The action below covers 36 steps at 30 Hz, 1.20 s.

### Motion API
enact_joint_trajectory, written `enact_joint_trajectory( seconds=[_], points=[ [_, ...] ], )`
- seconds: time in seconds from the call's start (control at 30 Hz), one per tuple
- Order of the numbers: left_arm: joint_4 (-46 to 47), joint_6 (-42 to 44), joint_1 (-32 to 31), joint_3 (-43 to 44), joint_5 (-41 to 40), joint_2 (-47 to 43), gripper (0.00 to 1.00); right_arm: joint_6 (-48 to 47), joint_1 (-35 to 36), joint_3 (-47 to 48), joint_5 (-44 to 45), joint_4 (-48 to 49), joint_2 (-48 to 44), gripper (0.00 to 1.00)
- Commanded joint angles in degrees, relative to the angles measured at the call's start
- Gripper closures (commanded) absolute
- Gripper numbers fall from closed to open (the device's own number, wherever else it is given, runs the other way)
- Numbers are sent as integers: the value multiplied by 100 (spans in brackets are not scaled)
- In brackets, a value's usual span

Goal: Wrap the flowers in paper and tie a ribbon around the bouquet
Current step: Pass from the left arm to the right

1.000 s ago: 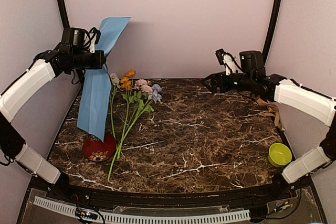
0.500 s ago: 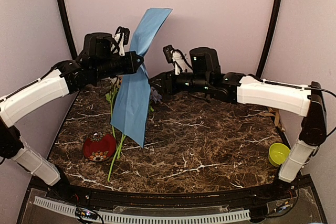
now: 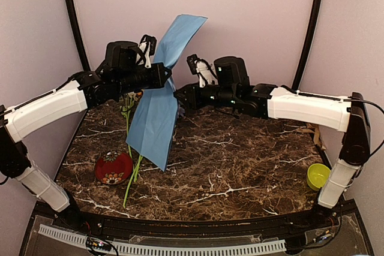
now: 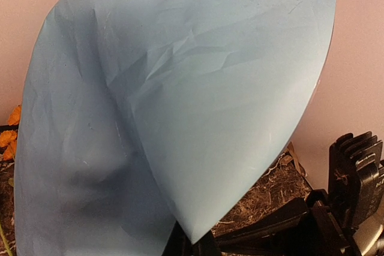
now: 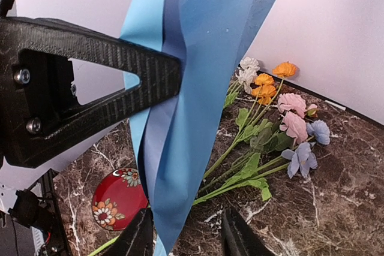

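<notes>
The table (image 3: 240,166) has a dark brown marbled top with white veins. The flowers (image 5: 273,118) lie flat on its left half, with white, orange, pink and pale blue heads toward the far wall and green stems reaching toward the near edge. A red patterned dish (image 3: 113,167) sits just left of the stems. A green bowl (image 3: 319,176) stands near the right edge, well apart. The ribbon (image 3: 310,128) lies bunched at that edge, farther back.

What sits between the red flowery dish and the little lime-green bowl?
Top view: green flower stems lie just beside the red patterned dish; beyond them, dark marble tabletop runs bare to the lime-green bowl.
</notes>
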Motion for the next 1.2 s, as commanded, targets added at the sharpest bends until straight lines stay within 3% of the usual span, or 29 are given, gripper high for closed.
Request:
enact_joint_trajectory(
  seconds=[0.0,0.2,0.37,1.17],
  points=[
    [228,-17,-39,-37,-43,-68,100,-72,3,159,179,303,-107,63],
    [211,5,-59,-30,-39,-50,100,-78,2,155,191,221,-64,71],
    [217,67,-61,-29,-98,-65,100,-162,2,-124,141,293,-292,66],
    [231,116,-66,-63,-162,-76,100,-151,20,-301,327,-1,-98,70]
  ],
)
